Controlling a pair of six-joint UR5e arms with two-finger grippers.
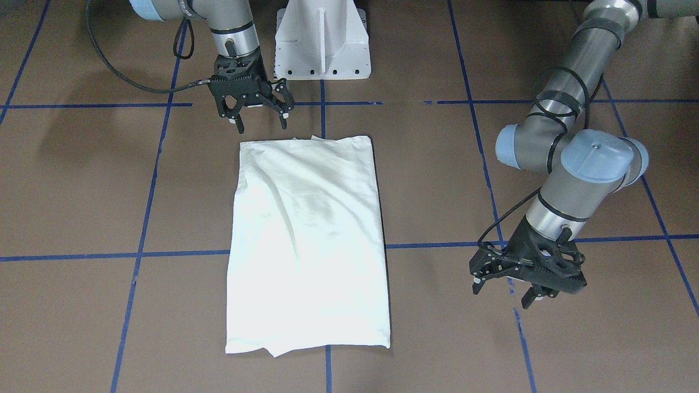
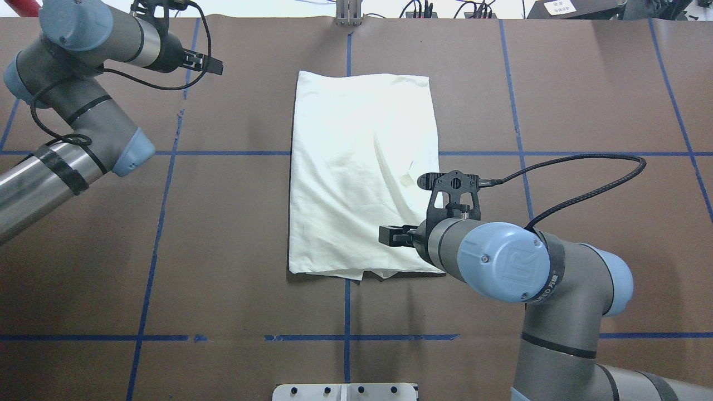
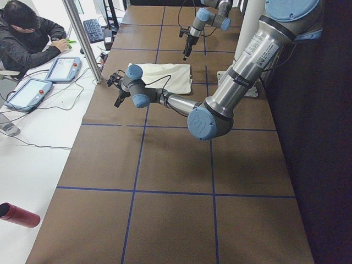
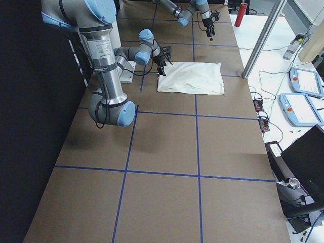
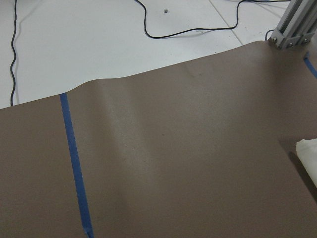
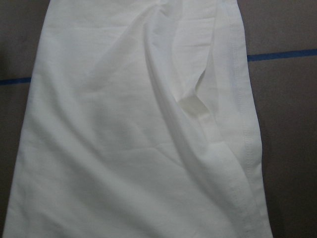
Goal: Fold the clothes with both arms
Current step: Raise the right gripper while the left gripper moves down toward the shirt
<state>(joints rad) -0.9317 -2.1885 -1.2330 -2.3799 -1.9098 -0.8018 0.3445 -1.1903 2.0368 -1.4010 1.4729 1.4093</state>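
The cream shirt [image 1: 308, 240] lies flat on the brown table as a folded rectangle, plain side up; no print shows. It also shows in the overhead view [image 2: 362, 172] and fills the right wrist view [image 6: 138, 129]. My right gripper [image 1: 261, 125] is open and empty, hovering over the shirt's robot-side corner on my right; in the overhead view [image 2: 392, 235] the wrist mostly hides it. My left gripper [image 1: 502, 296] is open and empty, clear of the cloth beside the shirt's far end on my left. It also shows in the overhead view [image 2: 207, 64]. The left wrist view catches only a shirt corner [image 5: 308, 158].
The white pedestal base [image 1: 322, 41] stands at the robot's side of the table. Blue tape lines [image 1: 142, 218] grid the brown surface. An aluminium post [image 3: 82, 38], an operator [image 3: 27, 38] with tablets [image 3: 60, 69] and a red bottle [image 3: 19, 214] are beyond the far edge.
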